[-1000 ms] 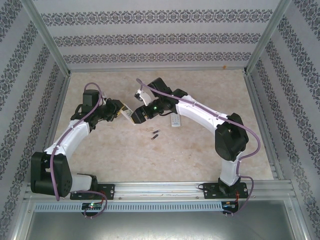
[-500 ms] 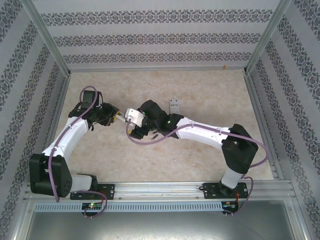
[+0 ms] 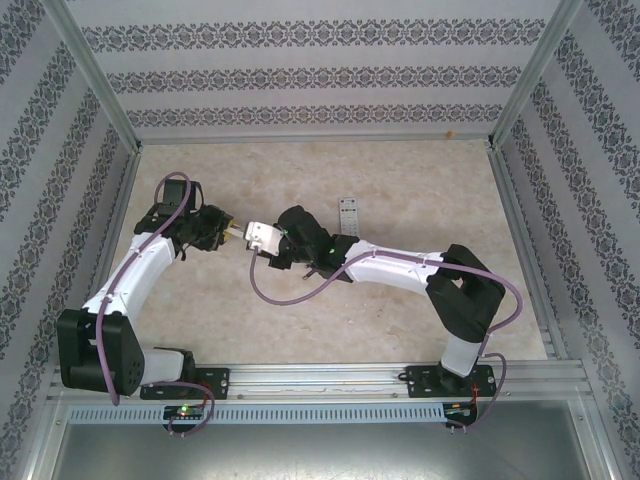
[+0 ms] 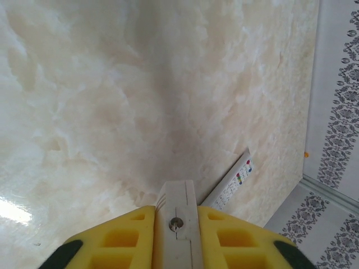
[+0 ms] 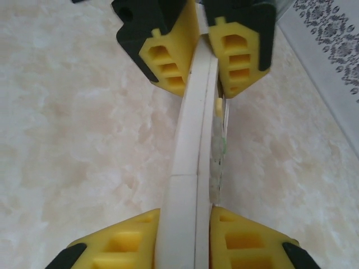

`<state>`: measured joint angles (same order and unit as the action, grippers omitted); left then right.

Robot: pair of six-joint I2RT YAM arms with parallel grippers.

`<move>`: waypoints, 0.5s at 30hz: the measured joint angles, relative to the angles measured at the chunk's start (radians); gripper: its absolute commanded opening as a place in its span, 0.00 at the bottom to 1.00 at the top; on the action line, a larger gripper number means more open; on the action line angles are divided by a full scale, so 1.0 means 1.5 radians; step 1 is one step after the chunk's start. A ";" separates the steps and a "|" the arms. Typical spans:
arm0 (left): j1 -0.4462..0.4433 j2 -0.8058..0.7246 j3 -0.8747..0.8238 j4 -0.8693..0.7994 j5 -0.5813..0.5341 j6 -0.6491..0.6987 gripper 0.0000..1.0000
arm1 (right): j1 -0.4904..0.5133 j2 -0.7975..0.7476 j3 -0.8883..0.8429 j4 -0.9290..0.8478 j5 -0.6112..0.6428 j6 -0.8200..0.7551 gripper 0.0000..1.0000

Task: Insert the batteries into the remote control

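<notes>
A white remote point(image 3: 256, 236) hangs above the table between the two grippers, held edge-on. My left gripper point(image 3: 226, 232) is shut on one end; in the left wrist view its yellow fingers point(image 4: 132, 238) clamp the remote's end point(image 4: 176, 218). My right gripper point(image 3: 268, 242) is shut on the other end. In the right wrist view the remote point(image 5: 190, 140) runs from my right gripper point(image 5: 185, 216) up to the left gripper point(image 5: 197, 39). The batteries are mostly hidden, with my right forearm over the spot where they lay.
A second white remote point(image 3: 348, 212) with coloured buttons lies flat on the marble table, behind the right arm, and shows as the second remote point(image 4: 233, 179) in the left wrist view. The patterned enclosure wall point(image 4: 336, 134) and its metal frame stand close to it.
My right arm has swung down and to the left, lowering its forearm over the batteries. The held remote and both grippers have shifted slightly left. The second remote now lies uncovered.
</notes>
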<state>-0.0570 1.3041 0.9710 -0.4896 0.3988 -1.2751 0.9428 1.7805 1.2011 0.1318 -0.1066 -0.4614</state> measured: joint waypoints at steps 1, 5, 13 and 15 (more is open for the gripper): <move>0.000 -0.002 0.000 0.002 0.005 0.009 0.68 | -0.010 -0.001 0.000 0.001 -0.020 0.031 0.10; -0.001 -0.043 -0.001 0.059 0.002 0.094 0.87 | -0.068 -0.001 0.013 -0.019 -0.151 0.181 0.09; 0.010 -0.169 0.015 0.239 0.069 0.288 0.89 | -0.217 -0.043 0.058 -0.016 -0.375 0.552 0.13; 0.013 -0.144 0.014 0.310 0.123 0.268 0.90 | -0.226 -0.060 0.068 0.002 -0.407 0.624 0.14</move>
<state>-0.0368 1.0874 0.9916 -0.0242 0.5838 -0.8726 0.6033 1.6909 1.3029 0.1345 -0.7170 0.4744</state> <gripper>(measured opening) 0.893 0.185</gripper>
